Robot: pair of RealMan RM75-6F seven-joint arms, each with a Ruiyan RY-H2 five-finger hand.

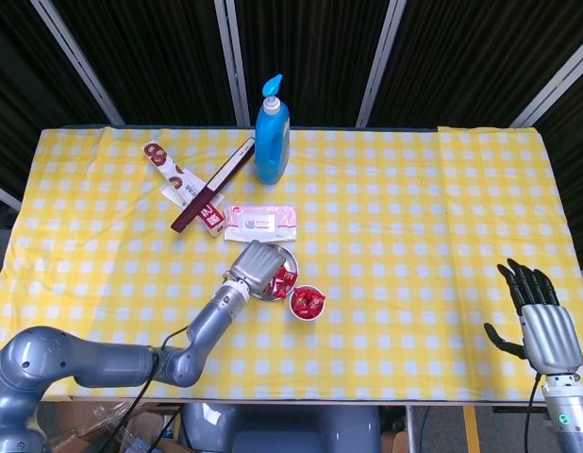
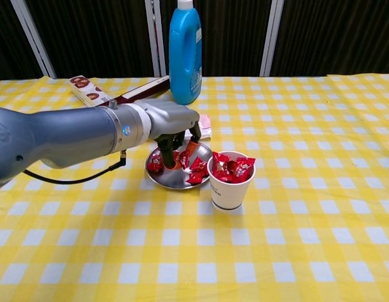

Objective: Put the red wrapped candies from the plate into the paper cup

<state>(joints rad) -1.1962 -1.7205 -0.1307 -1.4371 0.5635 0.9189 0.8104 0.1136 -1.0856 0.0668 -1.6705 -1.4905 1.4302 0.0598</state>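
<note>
Reaching over plate (image 2: 172, 180), left hand (image 2: 171, 123) fingers down among candies (image 2: 196, 173), grip unclear, right hand (image 1: 541, 324) spread, empty.

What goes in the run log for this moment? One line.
left robot hand: over plate, fingers down among candies | right robot hand: idle, open, table edge | paper cup: upright, holds candies

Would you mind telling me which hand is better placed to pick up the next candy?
Left: the left hand is over the plate of red candies; the right hand is far away.
</note>
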